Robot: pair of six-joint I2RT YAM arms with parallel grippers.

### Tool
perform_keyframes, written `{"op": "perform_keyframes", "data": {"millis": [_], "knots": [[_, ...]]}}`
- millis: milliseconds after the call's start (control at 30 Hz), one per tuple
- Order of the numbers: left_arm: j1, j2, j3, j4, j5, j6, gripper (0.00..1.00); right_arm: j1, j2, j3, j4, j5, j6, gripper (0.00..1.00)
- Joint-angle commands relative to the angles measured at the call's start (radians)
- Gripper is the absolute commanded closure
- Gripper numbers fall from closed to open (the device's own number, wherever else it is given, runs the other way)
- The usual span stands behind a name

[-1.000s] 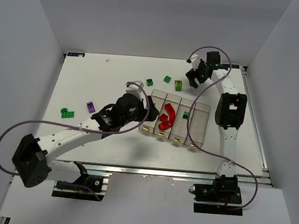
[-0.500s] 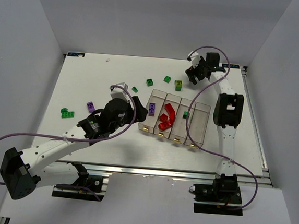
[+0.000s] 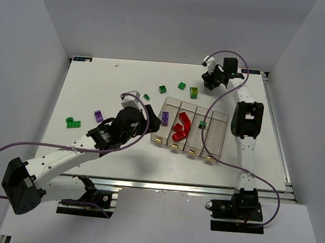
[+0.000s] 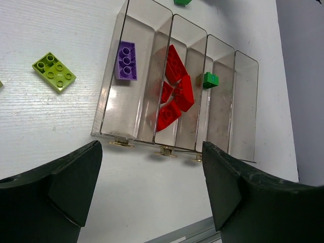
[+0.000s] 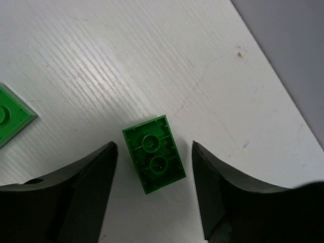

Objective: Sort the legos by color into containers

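The containers (image 3: 215,138) are four clear bins in a row at mid-table. The left bin holds a purple lego (image 4: 126,61), the one beside it several red legos (image 4: 174,88), and the third a green lego (image 4: 210,79). My left gripper (image 4: 152,172) hangs open and empty just short of the bins' gold tabs (image 4: 163,151); in the top view this left gripper (image 3: 149,113) sits left of the bins. At the far right of the table my right gripper (image 5: 154,167) is open. Its fingers flank an upside-down green lego (image 5: 153,160) without touching it.
Loose legos lie on the table: a yellow-green brick (image 4: 54,72) left of the bins, green ones (image 3: 162,89) (image 3: 181,86), a yellow-green one (image 3: 194,92), a purple one (image 3: 98,116) and a green one (image 3: 73,122). The table's edge (image 5: 273,70) runs close by the right gripper.
My left gripper has drawn back leftward from over the bins, and the purple lego now shows in the left bin. The right jaws have narrowed on either side of the green lego.
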Motion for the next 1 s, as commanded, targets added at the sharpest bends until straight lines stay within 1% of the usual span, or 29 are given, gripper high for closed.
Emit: {"op": "perform_keyframes", "data": {"millis": [0,67,233,267,467,500,567,600,700,733,767,800,833,867,967], "knots": [[0.003,-0.007,0.022,-0.009,-0.011,-0.003,0.11,0.002,0.028,0.025,-0.082,-0.071,-0.008,0.37],[0.003,-0.007,0.022,-0.007,-0.016,-0.001,0.11,0.003,0.023,0.013,-0.093,-0.077,-0.014,0.43],[0.003,-0.018,0.028,-0.007,-0.024,0.006,0.11,-0.007,0.016,0.002,-0.116,-0.093,-0.013,0.51],[0.005,-0.021,0.027,-0.007,-0.027,0.008,0.11,-0.007,0.005,-0.005,-0.117,-0.099,-0.017,0.54],[0.005,-0.050,0.002,0.014,-0.031,0.000,0.11,-0.010,-0.073,-0.099,-0.133,-0.139,-0.033,0.68],[0.005,-0.052,-0.001,0.022,-0.031,-0.001,0.11,-0.010,-0.085,-0.114,-0.131,-0.155,-0.028,0.73],[0.003,-0.058,-0.007,0.028,-0.030,-0.001,0.11,-0.012,-0.134,-0.162,-0.123,-0.186,-0.010,0.89],[0.003,-0.060,-0.006,0.031,-0.034,-0.001,0.11,-0.015,-0.153,-0.177,-0.120,-0.198,0.025,1.00],[0.003,-0.069,-0.015,0.048,-0.043,0.002,0.10,-0.024,-0.237,-0.251,-0.087,-0.260,0.106,1.00],[0.005,-0.072,-0.021,0.056,-0.047,0.002,0.10,-0.026,-0.290,-0.275,-0.074,-0.274,0.126,1.00],[0.005,-0.076,-0.024,0.062,-0.050,0.002,0.10,-0.027,-0.318,-0.331,-0.042,-0.301,0.145,1.00],[0.003,-0.084,-0.027,0.071,-0.059,0.002,0.05,-0.029,-0.347,-0.361,-0.022,-0.310,0.162,1.00],[0.005,-0.087,-0.030,0.076,-0.062,0.000,0.02,-0.029,-0.401,-0.389,-0.007,-0.320,0.191,1.00],[0.005,-0.092,-0.039,0.080,-0.065,-0.001,0.02,-0.029,-0.426,-0.431,0.005,-0.336,0.202,1.00],[0.005,-0.115,-0.050,0.099,-0.082,0.000,0.02,-0.032,-0.515,-0.478,0.013,-0.385,0.242,1.00]]}}
